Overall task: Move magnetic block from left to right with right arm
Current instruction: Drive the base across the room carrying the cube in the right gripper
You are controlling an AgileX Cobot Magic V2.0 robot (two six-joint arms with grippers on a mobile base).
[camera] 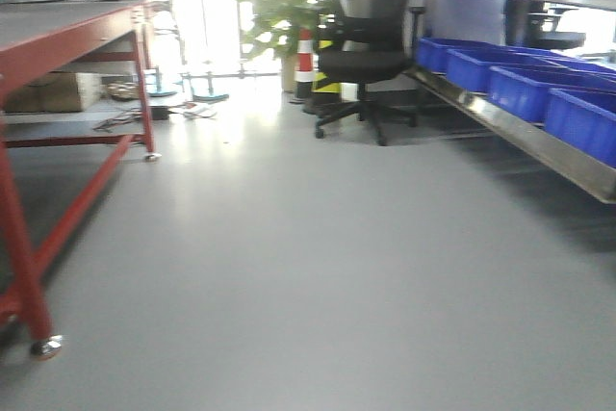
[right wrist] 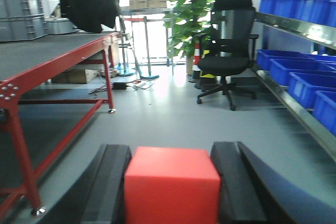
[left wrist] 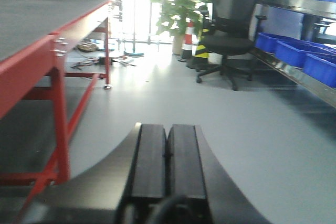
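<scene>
Right-wrist view: right pincer [right wrist: 171,156] seemingly grips magnetic block [right wrist: 172,187].

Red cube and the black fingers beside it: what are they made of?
The red cube looks like matte plastic or painted foam: even colour, no glare, sharp edges. The black fingers look like dull hard plastic or rubber, smooth with a faint sheen. Neither is certain.

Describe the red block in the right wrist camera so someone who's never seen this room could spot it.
Start at the red-framed workbench on the left of the right wrist view, then drop to the bottom centre, where the right gripper shows as two black fingers. The magnetic block sits clamped between them: a plain bright-red cube, solid-faced, unlike the bench's thin red bars.
</scene>
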